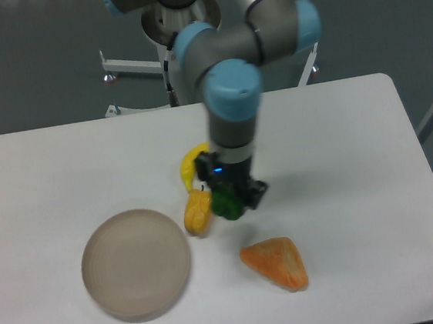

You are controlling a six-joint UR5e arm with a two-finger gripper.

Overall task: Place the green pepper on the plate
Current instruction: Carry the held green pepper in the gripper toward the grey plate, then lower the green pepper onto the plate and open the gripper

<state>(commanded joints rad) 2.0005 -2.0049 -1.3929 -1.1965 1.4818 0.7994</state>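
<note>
Jaws of the gripper (231, 199) are seen closed around the green pepper (225, 204), which is held well above the surface (354, 140) beside a yellow pepper (198, 211) and right of the plate (137, 264). That neighbour could be knocked aside if the pepper is carried low toward the plate; a loose hold could also let it drop short.

No text, label, brand, number or sign can be read anywhere, neither on the arm nor on the toys lying around the plate (136, 264); a small blue light on the gripper (232, 199) carries no lettering.
</note>
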